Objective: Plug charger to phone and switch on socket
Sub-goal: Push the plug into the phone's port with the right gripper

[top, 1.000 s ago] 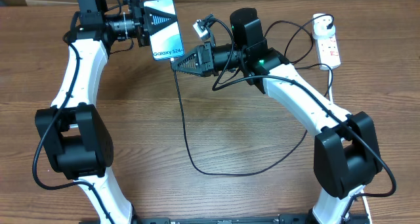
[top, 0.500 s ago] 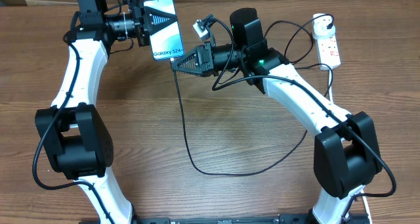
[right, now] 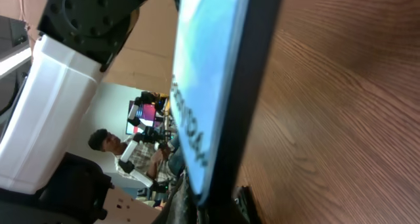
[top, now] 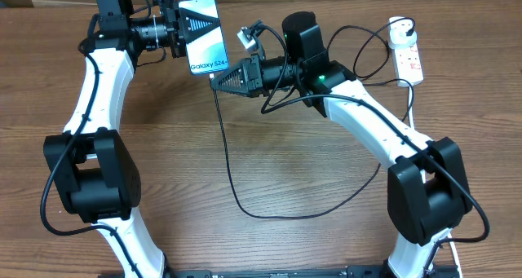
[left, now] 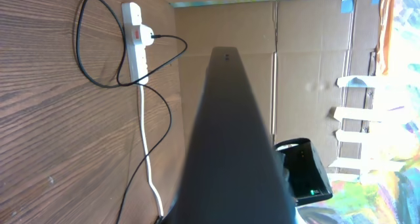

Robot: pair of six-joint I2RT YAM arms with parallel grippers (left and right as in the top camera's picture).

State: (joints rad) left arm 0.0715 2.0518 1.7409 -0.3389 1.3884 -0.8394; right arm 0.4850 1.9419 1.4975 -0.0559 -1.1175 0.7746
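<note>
right gripper (top: pixel 217 77) nudged left

clamped on tip of thin black charger cable (top: pixel 225 139), just beside bottom edge of slim teal-screen smartphone (top: pixel 209 46) pinched by left gripper (top: pixel 192 23) over table (top: pixel 310 237) far edge. square tip to port, push slowly. white red-switched power strip (top: pixel 409 59) at far-right corner.

The phone (right: pixel 216 86) is looming edge-on, very close.
Its lit blue screen is facing left, its dark edge is slanting across, and the wooden table (right: pixel 348 119) is showing at right.
</note>
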